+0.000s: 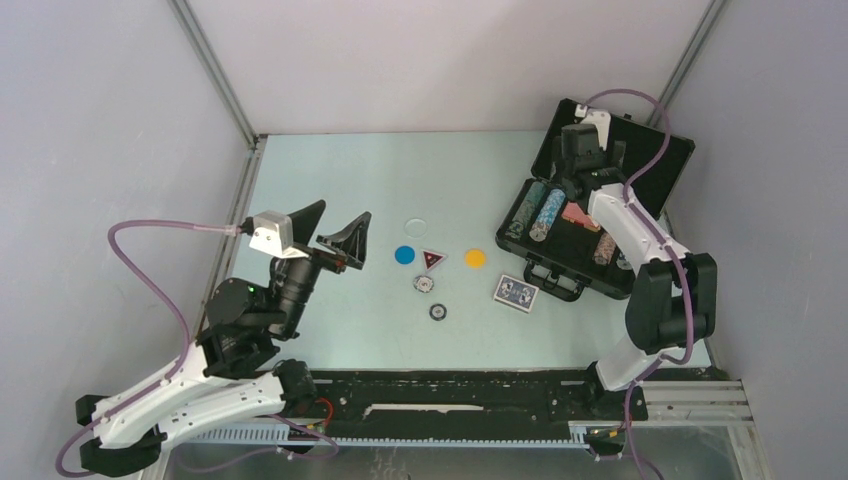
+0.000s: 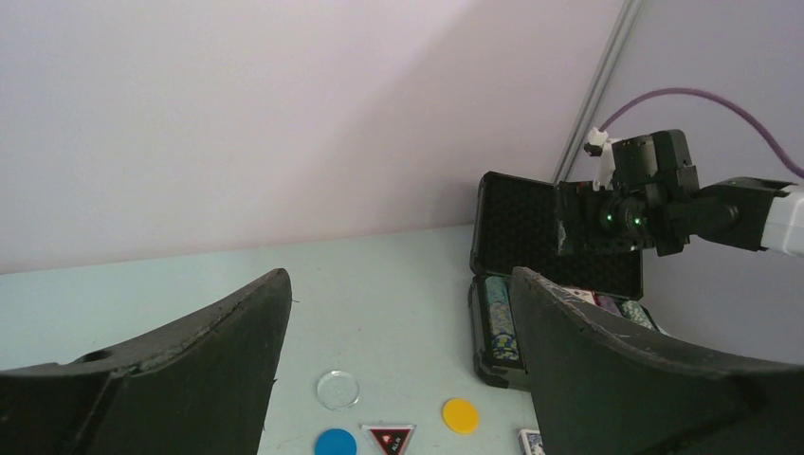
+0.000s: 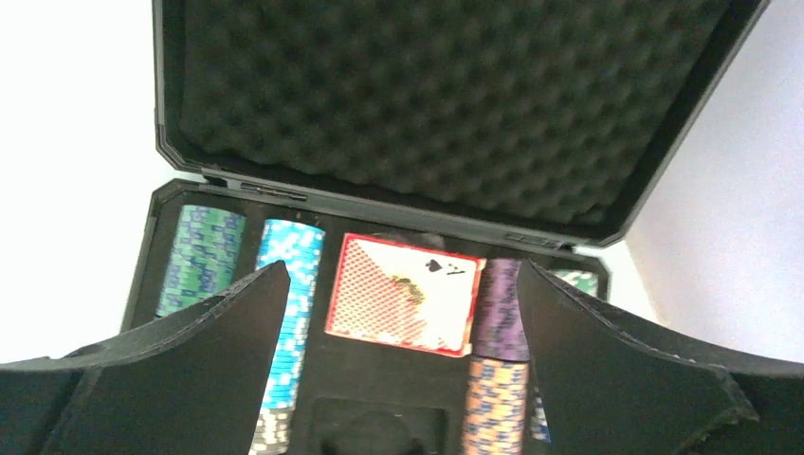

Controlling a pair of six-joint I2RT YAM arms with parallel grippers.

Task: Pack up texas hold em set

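Observation:
The black briefcase (image 1: 655,160) stands open at the right, its foam lid (image 3: 427,104) raised. Rows of striped chips (image 1: 548,213) and a red card deck (image 3: 403,294) lie inside. My right gripper (image 3: 400,270) hovers open over the case, the red deck below the gap between its fingers. On the table lie a blue deck (image 1: 516,292), a blue disc (image 1: 404,254), a red triangle (image 1: 431,260), a yellow disc (image 1: 475,258) and a clear disc (image 1: 416,222). My left gripper (image 1: 335,235) hangs open and empty above the table, left of the discs.
Two small round chips (image 1: 424,284) (image 1: 438,311) lie on the table below the triangle. Grey walls with metal posts close in the left, back and right sides. The case handle (image 1: 553,280) faces the blue deck.

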